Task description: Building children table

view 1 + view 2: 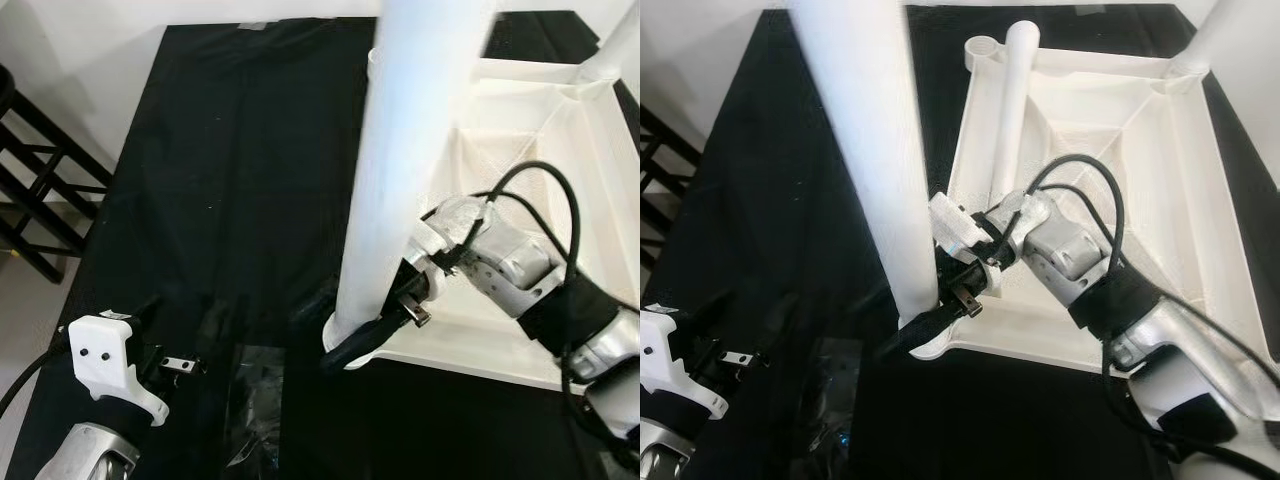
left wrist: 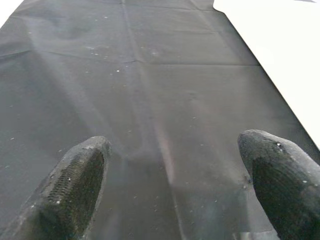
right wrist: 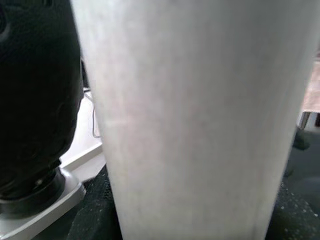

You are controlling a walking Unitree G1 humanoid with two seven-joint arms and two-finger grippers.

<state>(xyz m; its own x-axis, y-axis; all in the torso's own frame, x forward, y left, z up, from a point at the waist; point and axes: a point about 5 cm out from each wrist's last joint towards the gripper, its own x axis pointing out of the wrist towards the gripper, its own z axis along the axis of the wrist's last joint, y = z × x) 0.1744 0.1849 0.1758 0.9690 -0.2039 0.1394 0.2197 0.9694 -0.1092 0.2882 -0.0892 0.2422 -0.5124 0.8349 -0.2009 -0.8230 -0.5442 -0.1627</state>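
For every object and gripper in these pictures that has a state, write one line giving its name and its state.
Table top: upside down on the black cloth.
Near leg: upright at the near corner, gripped low.
Second leg: lying on the table top.
Far leg: standing at a far corner.
Right gripper: shut on the near leg.
Left gripper: open, holding nothing.

No readable text, labels, brands, numbers or signs in any view.
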